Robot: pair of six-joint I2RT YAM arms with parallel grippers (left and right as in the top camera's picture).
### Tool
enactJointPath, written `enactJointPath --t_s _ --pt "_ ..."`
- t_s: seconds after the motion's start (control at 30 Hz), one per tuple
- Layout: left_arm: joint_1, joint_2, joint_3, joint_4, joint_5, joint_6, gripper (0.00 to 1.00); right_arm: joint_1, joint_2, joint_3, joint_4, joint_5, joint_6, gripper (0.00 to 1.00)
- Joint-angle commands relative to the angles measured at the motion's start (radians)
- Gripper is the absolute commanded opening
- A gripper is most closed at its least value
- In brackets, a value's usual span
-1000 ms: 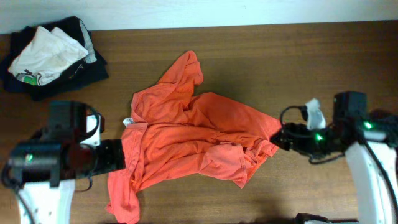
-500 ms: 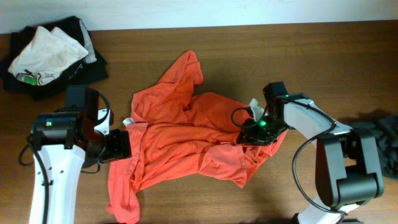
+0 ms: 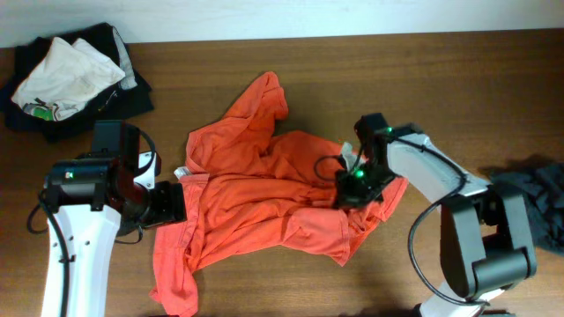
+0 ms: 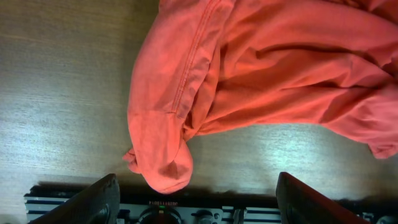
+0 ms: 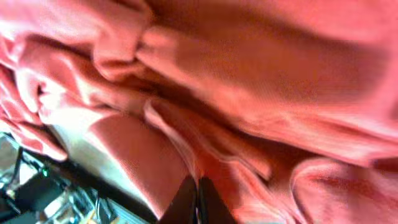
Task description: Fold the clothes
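Note:
The orange-red T-shirt [image 3: 273,194] lies crumpled in the middle of the brown table [image 3: 441,79]. My left gripper [image 3: 174,202] is at the shirt's left edge, open. In the left wrist view its fingers [image 4: 102,200] stand wide apart, and a rounded fold of the shirt [image 4: 165,158] lies just ahead, between them. My right gripper [image 3: 346,192] is pressed into the shirt's right part. In the right wrist view the right gripper [image 5: 198,190] is shut, with a ridge of orange cloth [image 5: 174,130] running into its tips. A dark charcoal garment [image 3: 538,198] lies at the far right.
A heap of black and cream-white clothes [image 3: 66,75] sits at the back left corner. The white wall edge [image 3: 282,18] runs along the table's far side. Bare wood shows behind the shirt and to its front right.
My right arm has swung in from the right onto the shirt's right side, and its jaws have closed there. The left arm has shifted slightly and stays open at the left edge.

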Motion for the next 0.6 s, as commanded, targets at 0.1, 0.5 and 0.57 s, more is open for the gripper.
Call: enactJointPath --t_s 0.1,0.5,0.57 --pt "0.001 0.001 -0.005 -0.011 0.010 0.002 0.80 -0.001 -0.323 0.247 -0.249 0.351 0.146 0.04" --pt "-0.037 0.001 -0.031 -0.102 0.266 0.105 0.80 -0.613 -0.645 0.430 -0.500 0.430 0.043 0.04" --pt "-0.091 0.001 -0.058 -0.087 0.319 0.106 0.81 -0.616 -0.636 0.430 -0.502 0.407 0.035 0.04"
